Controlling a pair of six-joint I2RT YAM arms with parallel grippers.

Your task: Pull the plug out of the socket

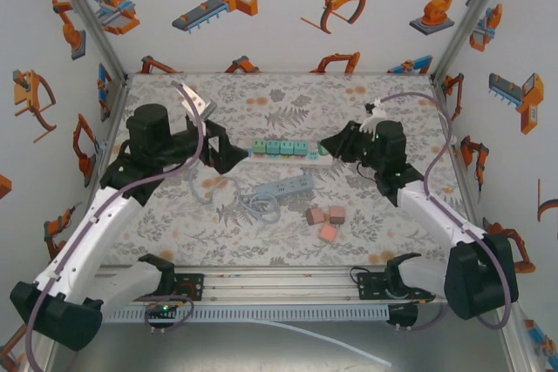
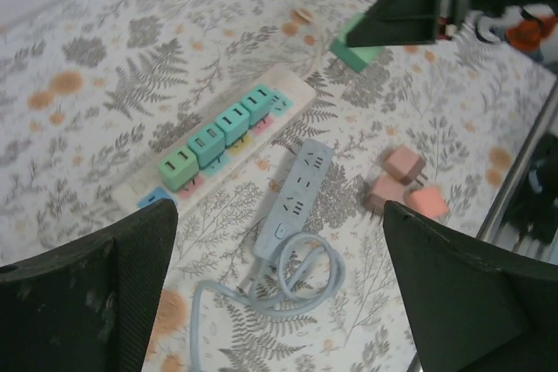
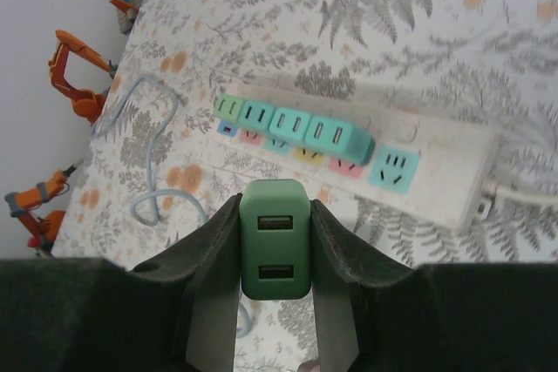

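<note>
Floral-cloth table [image 1: 288, 98] inside robot-patterned walls | your right gripper [image 3: 275, 208] clamped a green plug [image 3: 275, 254], held clear of the white socket strip [image 3: 453, 182] at centre frame, so it read as unplugged | your left gripper [image 2: 279, 302] gaped wide, empty, above the strip.

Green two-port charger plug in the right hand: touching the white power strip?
Apart. Right wrist view: the green two-port charger plug, clamped in the right hand, has bare floral tabletop showing between it and the white power strip.
</note>
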